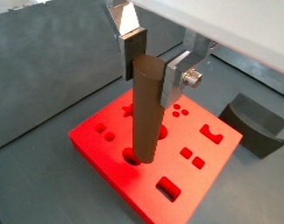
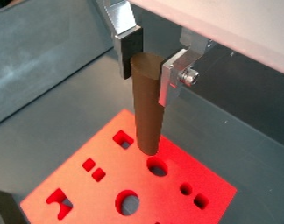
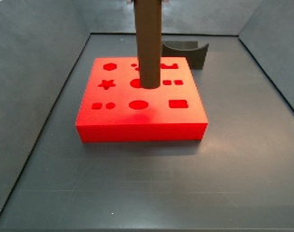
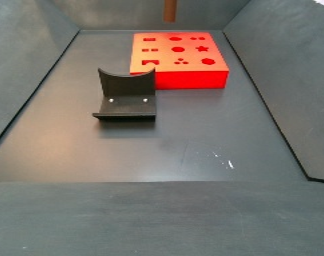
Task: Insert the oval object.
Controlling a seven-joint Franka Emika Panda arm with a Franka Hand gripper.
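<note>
Silver plates of the pincer (image 1: 152, 63) are pinched on the upper end of the oval object (image 1: 145, 109), which is held upright so its lower end hangs in the air above the red block (image 1: 110, 144). It has not entered a hole. Well apart on the worktop (image 4: 178, 150), the fixture (image 4: 125, 96) is left unused.
</note>
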